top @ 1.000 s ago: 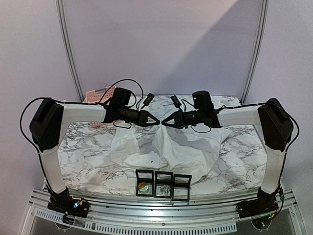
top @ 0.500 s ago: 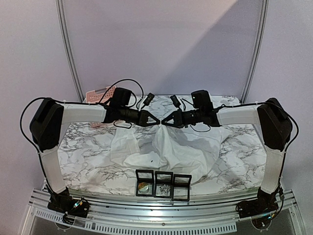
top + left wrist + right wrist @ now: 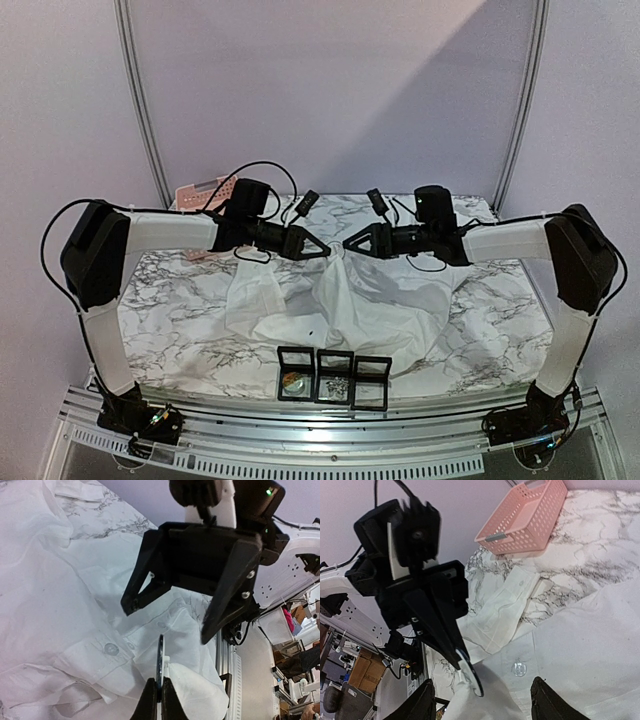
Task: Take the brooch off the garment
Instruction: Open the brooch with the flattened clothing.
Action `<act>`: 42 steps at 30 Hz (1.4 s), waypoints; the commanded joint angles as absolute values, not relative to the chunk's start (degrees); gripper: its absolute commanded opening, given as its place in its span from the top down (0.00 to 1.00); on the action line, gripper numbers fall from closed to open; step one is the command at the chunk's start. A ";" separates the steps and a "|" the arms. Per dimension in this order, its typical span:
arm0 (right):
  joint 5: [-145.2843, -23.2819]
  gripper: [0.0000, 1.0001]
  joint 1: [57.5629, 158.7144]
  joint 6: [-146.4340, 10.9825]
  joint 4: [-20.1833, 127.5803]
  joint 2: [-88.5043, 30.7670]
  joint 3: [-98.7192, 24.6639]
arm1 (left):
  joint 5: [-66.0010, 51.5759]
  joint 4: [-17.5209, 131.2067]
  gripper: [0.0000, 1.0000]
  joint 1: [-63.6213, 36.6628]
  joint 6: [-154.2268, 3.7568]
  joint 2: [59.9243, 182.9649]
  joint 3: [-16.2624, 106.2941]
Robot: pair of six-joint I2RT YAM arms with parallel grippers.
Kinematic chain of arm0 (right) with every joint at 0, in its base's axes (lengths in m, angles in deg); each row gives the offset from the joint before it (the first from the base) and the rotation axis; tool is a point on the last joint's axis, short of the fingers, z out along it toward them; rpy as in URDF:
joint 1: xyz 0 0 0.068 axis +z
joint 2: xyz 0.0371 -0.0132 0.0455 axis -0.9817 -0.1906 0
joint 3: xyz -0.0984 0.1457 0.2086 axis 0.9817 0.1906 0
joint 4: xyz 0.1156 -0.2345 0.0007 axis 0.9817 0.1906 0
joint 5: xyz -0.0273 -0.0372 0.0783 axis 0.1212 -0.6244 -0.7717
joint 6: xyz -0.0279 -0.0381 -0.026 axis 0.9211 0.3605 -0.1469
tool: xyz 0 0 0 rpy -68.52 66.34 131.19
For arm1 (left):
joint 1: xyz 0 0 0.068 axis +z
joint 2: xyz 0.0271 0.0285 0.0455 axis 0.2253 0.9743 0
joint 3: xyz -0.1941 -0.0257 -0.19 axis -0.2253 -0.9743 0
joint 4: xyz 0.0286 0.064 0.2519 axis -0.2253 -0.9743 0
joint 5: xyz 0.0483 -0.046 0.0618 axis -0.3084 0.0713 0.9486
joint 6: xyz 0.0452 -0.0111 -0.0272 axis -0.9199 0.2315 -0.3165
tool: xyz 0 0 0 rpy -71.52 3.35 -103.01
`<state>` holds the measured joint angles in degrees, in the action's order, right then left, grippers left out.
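Bare marble table (image 3: 170, 300) flanked the garment (image 3: 380, 310), raised to a peak mid-table; black cases (image 3: 372, 383) lined the near edge. The left gripper (image 3: 160, 692) pinched tight on the brooch (image 3: 160, 662), seen edge-on, its fastening hidden by cloth. The right gripper (image 3: 167, 621), closed beside it a second earlier, had spread wide, empty, drawn rightward.

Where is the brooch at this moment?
In the left wrist view, the brooch sits pinched in the left gripper, over the garment, facing the open right gripper.
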<state>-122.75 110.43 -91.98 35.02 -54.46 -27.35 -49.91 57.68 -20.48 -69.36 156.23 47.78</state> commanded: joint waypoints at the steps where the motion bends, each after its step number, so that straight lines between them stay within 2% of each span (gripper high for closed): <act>1: -122.31 0.36 110.11 -91.36 30.08 -50.62 -25.27 | -51.95 58.33 1.00 -21.17 -69.69 156.10 48.87; 7: -122.25 0.35 110.08 -91.06 31.62 -52.26 -25.63 | -52.46 58.51 1.00 -21.17 -69.69 155.96 48.87; 10: -123.65 0.29 110.28 -89.78 31.81 -53.09 -25.25 | -52.50 58.60 1.00 -21.17 -69.71 155.96 48.87; 18: -123.47 0.29 112.42 -86.01 36.51 -55.95 -27.58 | -53.00 59.82 1.00 -21.21 -69.11 155.80 48.53; 29: -126.29 0.43 113.15 -86.58 34.03 -57.21 -27.82 | -53.06 59.93 1.00 -21.26 -68.96 155.74 48.43; 36: -127.18 0.56 113.12 -87.69 32.81 -57.64 -27.92 | -53.22 60.01 1.00 -21.32 -69.06 155.63 48.43; 42: -127.29 0.61 113.13 -89.40 31.69 -58.17 -28.34 | -53.44 60.01 1.00 -21.36 -69.23 155.64 48.39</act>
